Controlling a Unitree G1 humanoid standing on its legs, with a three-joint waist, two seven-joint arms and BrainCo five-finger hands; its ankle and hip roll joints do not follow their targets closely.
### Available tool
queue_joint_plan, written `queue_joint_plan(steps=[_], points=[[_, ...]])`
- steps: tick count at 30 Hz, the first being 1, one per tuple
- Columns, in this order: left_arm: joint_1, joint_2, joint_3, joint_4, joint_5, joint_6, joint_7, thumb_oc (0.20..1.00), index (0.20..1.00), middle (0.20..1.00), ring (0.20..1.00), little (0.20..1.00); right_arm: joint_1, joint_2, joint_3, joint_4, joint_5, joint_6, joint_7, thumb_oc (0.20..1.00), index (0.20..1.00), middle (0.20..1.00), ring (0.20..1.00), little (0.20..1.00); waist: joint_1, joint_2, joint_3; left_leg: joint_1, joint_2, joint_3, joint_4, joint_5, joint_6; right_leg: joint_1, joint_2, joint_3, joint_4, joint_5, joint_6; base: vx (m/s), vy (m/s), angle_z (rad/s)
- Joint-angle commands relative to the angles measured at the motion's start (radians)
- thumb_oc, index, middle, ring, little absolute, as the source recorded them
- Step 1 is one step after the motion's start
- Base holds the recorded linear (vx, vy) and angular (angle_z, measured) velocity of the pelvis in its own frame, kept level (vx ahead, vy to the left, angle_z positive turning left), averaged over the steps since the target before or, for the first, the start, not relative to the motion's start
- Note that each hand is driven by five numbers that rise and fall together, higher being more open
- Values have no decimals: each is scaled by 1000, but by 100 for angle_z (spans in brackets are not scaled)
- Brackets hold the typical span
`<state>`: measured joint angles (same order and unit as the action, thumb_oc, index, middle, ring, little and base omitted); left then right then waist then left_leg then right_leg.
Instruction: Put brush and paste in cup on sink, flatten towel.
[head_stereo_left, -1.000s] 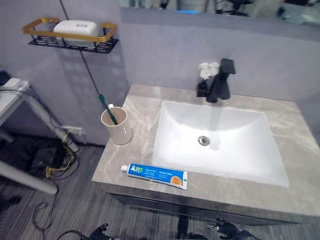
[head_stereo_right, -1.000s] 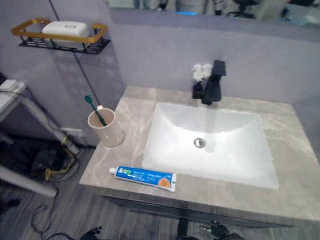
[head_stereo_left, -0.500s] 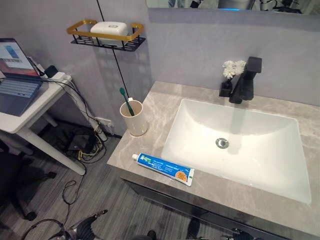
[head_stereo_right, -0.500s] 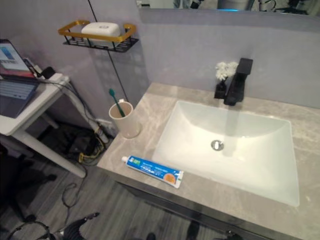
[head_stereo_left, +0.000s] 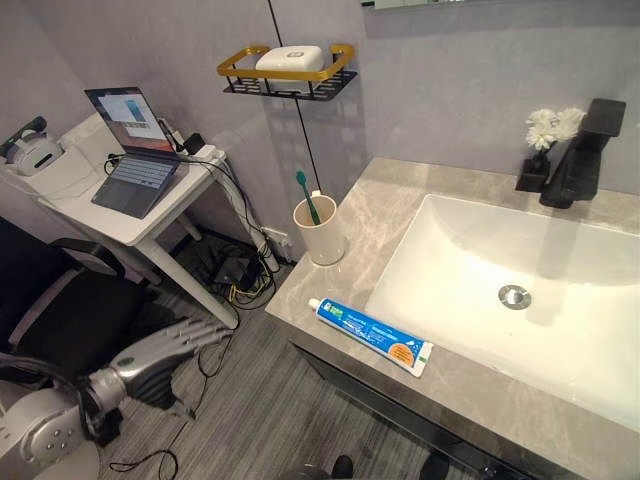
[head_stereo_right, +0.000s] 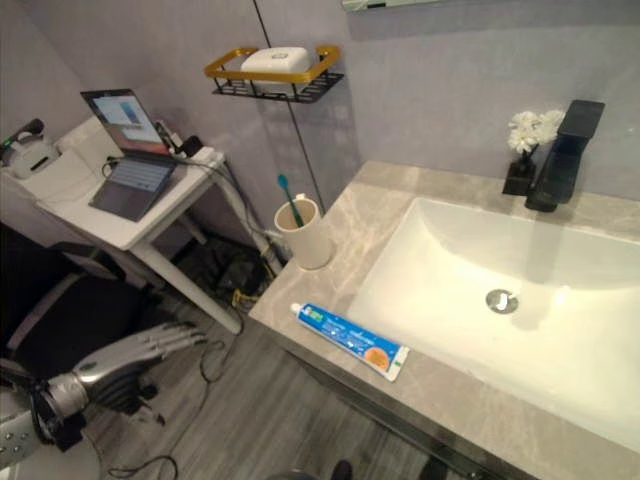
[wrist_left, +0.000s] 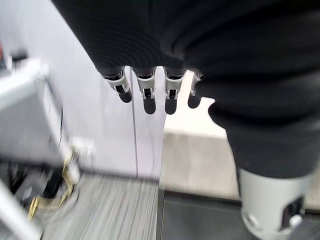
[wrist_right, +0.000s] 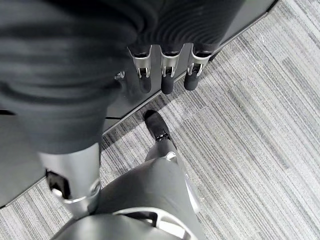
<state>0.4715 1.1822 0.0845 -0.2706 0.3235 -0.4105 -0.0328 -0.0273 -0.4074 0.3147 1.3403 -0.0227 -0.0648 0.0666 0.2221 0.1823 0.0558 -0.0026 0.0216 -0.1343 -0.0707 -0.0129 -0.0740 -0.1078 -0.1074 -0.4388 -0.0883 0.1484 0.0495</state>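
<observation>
Cup (head_stereo_left: 319, 230): beige. Toothbrush (head_stereo_left: 307, 196): green handle. Toothpaste tube (head_stereo_left: 369, 336): blue, with white cap and orange patch. Countertop (head_stereo_left: 372, 217): grey veined marble. Sink basin (head_stereo_left: 520, 290): white. Faucet (head_stereo_left: 583, 150): black. Wall shelf (head_stereo_left: 288, 75): gold rail, black base.

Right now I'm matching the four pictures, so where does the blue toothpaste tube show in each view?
Left eye view: the blue toothpaste tube lies flat on the grey marble counter's front edge, before the white sink basin.
Right eye view: same spot, below the beige cup with the green toothbrush.
Left wrist view: not in it.
Right wrist view: not in it.
Shared landmark: the beige cup, in both eye views.
</observation>
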Motion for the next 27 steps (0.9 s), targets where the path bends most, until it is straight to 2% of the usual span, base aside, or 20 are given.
queue_joint_plan(steps=[1, 3, 6, 7, 10, 12, 19, 27], points=[[-48, -2, 72, -16, -33, -15, 94, 1000, 1000, 1000, 1000, 1000, -76, 50, 61, -25, 8, -13, -5, 1000, 1000, 1000, 1000, 1000, -31, -68, 2, -114, -49, 30, -17, 141, -42, 125, -35, 64, 1, -78, 87, 27, -11, -3], [-97, -14, 77, -17, -64, -11, 114, 1000, 1000, 1000, 1000, 1000, -63, 75, 75, -22, 15, -4, 13, 1000, 1000, 1000, 1000, 1000, -57, -83, -1, -109, -43, 49, -17, 130, -38, 118, -28, 85, 1, -79, 87, 44, -3, -10], [-130, -28, 60, 0, -78, -3, 112, 1000, 1000, 1000, 1000, 1000, -60, 83, 80, -22, 14, -1, 22, 1000, 1000, 1000, 1000, 1000, -59, -89, 0, -106, -40, 64, -17, 125, -36, 112, -27, 103, 1, -78, 86, 24, -3, -23], [-151, -31, 48, 9, -93, 1, 105, 1000, 1000, 1000, 1000, 1000, -59, 92, 82, -16, 18, 7, 26, 1000, 1000, 1000, 1000, 1000, -80, -97, 3, -103, -39, 79, -17, 121, -34, 106, -27, 119, 1, -76, 85, 16, 1, -25], [-188, -27, 17, 23, -109, 0, 96, 1000, 1000, 1000, 1000, 1000, -61, 99, 71, 2, 29, 15, 28, 1000, 1000, 1000, 1000, 1000, -85, -104, 4, -102, -38, 98, -17, 117, -34, 98, -28, 137, 1, -74, 84, 19, 6, -34], [-236, -25, -40, 26, -111, 4, 74, 1000, 1000, 1000, 1000, 1000, -48, 103, 40, 19, 49, 22, 32, 1000, 1000, 1000, 1000, 1000, -102, -107, 8, -93, -38, 115, -17, 112, -33, 97, -29, 150, 1, -72, 85, 51, 17, -25], [-297, -8, -147, 34, -94, -5, 31, 1000, 1000, 1000, 1000, 1000, -33, 100, 30, 25, 50, 23, 33, 1000, 1000, 1000, 1000, 1000, -138, -100, 24, -104, -36, 159, -17, 99, -27, 61, -39, 195, 1, -59, 95, 1, 29, -12], [-336, -21, -233, 53, -84, -10, 39, 1000, 1000, 1000, 1000, 1000, -86, 98, 49, 8, 64, 18, 5, 1000, 1000, 1000, 1000, 1000, -141, -91, 28, -165, -25, 212, -17, 111, -32, -34, -44, 253, 1, -30, 102, -50, 28, -24]])
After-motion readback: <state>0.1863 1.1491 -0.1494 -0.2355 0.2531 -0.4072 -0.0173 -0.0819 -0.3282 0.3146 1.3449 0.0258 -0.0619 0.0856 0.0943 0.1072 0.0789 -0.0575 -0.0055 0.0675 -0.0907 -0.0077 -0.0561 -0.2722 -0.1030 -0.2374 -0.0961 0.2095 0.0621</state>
